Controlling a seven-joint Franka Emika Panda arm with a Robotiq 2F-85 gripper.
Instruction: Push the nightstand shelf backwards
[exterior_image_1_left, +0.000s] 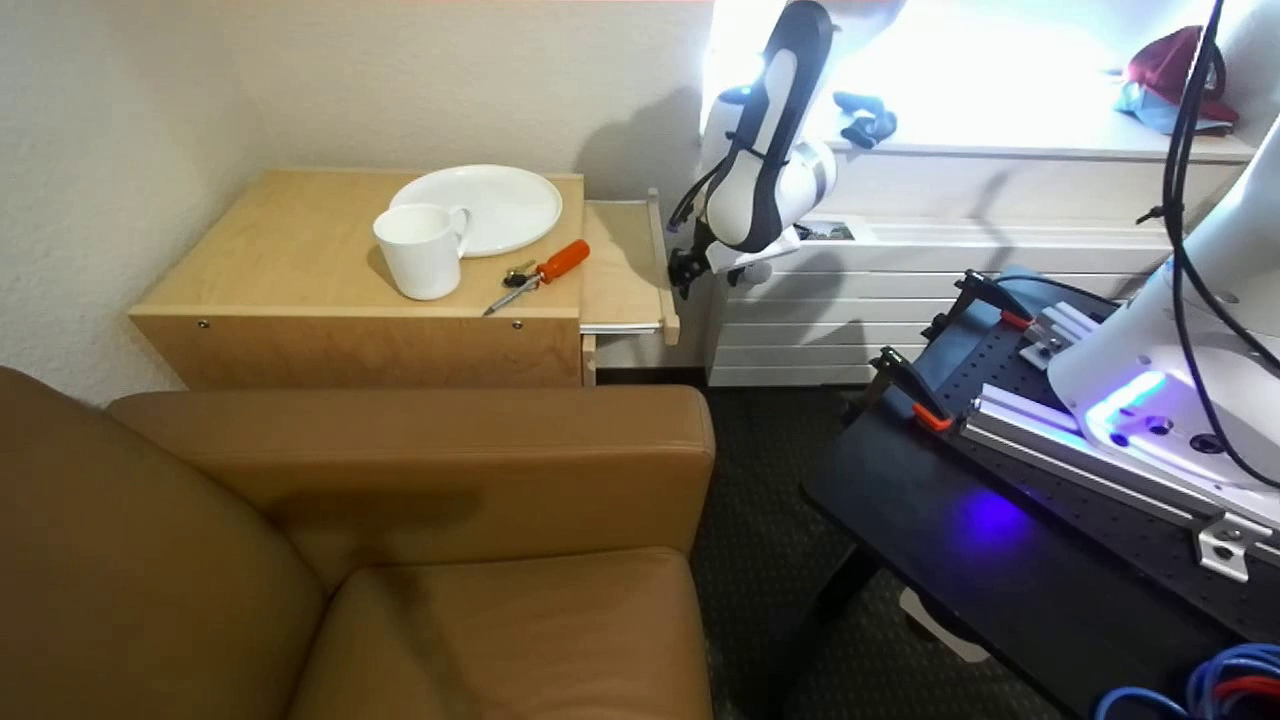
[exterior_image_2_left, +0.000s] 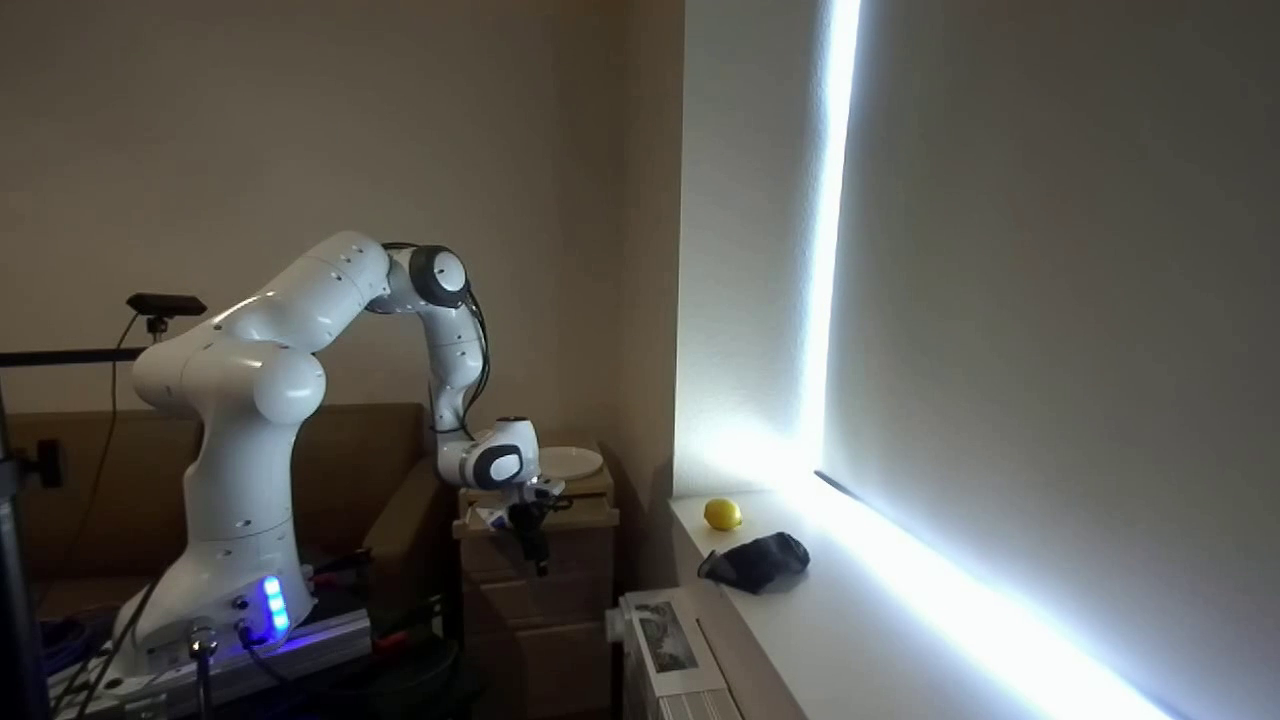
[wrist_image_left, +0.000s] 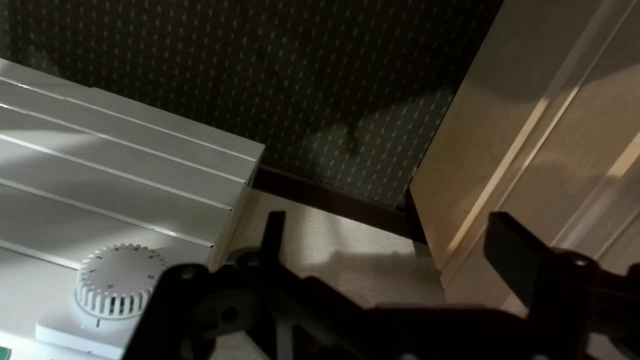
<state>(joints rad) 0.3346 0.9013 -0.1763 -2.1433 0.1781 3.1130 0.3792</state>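
The nightstand (exterior_image_1_left: 300, 240) is a light tan wooden cabinet against the wall, also visible in an exterior view (exterior_image_2_left: 540, 600). Its nightstand shelf (exterior_image_1_left: 620, 260) is pulled out in front of the top, with a raised front rail (exterior_image_2_left: 585, 518). My black gripper (exterior_image_1_left: 705, 275) points down just in front of this rail; contact cannot be told. In the wrist view the gripper (wrist_image_left: 388, 220) has its fingers wide apart with nothing between them. Tan wood of the nightstand (wrist_image_left: 470, 150) fills the right side there, partly behind the right finger; which part is the shelf is unclear.
A white plate (exterior_image_1_left: 490, 205), white mug (exterior_image_1_left: 420, 250), orange screwdriver (exterior_image_1_left: 565, 260) and keys lie on the nightstand top. A brown armchair (exterior_image_1_left: 450, 430) stands alongside. A white radiator (exterior_image_1_left: 850, 310) with a knob (wrist_image_left: 120, 280) is close to the gripper. A lemon (exterior_image_2_left: 722, 514) is on the sill.
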